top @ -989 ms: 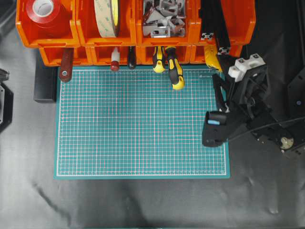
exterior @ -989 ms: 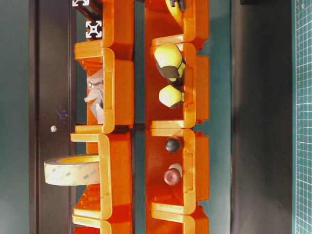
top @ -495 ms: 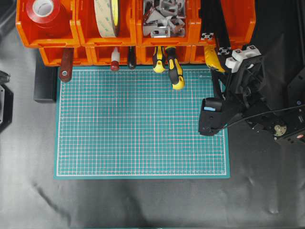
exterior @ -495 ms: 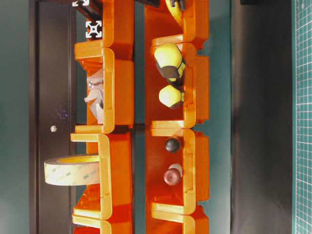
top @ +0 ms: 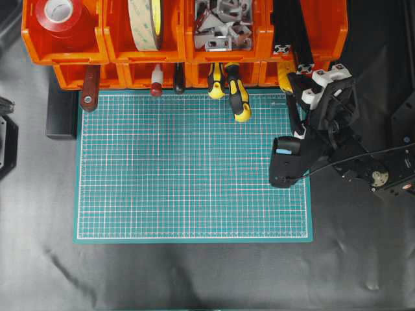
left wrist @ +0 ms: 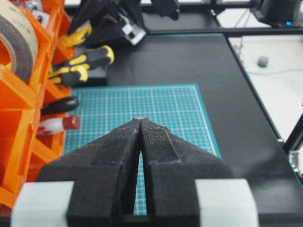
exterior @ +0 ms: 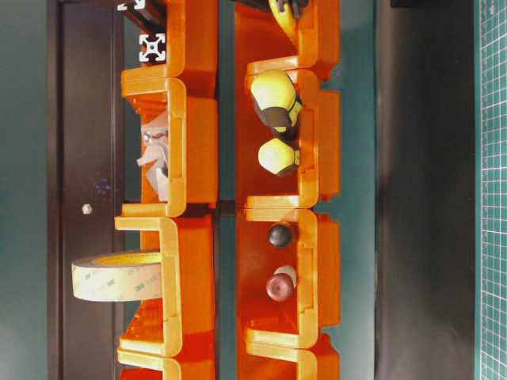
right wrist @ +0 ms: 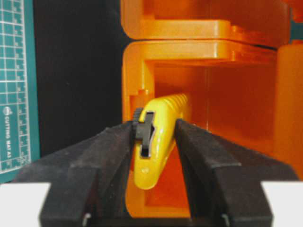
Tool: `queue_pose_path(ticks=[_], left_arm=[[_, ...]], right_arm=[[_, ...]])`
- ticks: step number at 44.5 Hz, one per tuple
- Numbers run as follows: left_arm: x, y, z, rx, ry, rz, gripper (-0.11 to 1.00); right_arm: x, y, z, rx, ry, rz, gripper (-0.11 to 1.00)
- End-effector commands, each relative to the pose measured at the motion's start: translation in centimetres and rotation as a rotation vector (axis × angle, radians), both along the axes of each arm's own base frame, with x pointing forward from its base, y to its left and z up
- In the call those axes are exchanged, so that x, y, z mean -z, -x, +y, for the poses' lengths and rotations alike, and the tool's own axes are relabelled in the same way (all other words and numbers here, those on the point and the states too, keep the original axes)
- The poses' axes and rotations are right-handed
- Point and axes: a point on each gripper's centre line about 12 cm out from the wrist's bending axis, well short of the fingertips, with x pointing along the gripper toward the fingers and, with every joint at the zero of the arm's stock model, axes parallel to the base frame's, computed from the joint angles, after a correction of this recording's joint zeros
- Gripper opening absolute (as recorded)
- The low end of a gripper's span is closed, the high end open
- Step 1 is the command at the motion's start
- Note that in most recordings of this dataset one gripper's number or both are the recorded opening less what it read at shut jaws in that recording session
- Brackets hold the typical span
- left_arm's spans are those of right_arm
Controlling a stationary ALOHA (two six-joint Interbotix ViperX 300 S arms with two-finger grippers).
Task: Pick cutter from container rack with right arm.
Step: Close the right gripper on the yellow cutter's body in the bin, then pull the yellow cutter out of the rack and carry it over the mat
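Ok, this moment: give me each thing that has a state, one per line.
cutter: still lying in its bin of the container rack, end sticking out, between the gripper's fingers.
right gripper: closed in on the cutter, fingers against both sides.
left gripper: shut, holding nothing, off to the left of the green mat.
screwdrivers: in the lower bin, handles out.

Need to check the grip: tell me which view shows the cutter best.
Right wrist view: the cutter fills the centre, between the right gripper's fingers, lying in its orange bin. Overhead shows only a yellow sliver beside the arm; table-level a cropped tip; left wrist a distant glimpse.
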Motion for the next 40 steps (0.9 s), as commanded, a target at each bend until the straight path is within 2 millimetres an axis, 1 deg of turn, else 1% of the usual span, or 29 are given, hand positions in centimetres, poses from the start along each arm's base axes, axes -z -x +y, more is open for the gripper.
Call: queue_pose_path(ticks=[1,12,24,29,35,40], left_arm=[[-0.4,-0.1,0.0,-0.001,0.011,-0.007,0.01],[-0.2,-0.1,0.0,-0.006,0.038,-0.004,0.01],[-0.4,0.2,0.0,-0.006,0.039,-0.014,0.01],[-0.4,0.4,0.0,-0.007,0.04,-0.019,0.01],[-0.5,0.8,0.1,-0.011,0.055,-0.001,0.01],[-0.5,1.0,0.1,-0.013,0.069,0.003,0.01]], right_arm=[[-0.8,-0.4,0.8,-0.014,-0.003,-0.028,0.28],[-2.6,-0.6,2.1,-0.004,0.029,-0.058,0.28],[-5.5,-1.0,5.0,-0.026,0.035,-0.12,0.27],[-6.7,-1.1,6.7,-0.065,0.028,-0.138,0.27],[-9.4,-0.9,9.9,-0.144,0.014,-0.168,0.27],[-11.5,-0.4,12.1,-0.178,0.016,-0.181,0.27]])
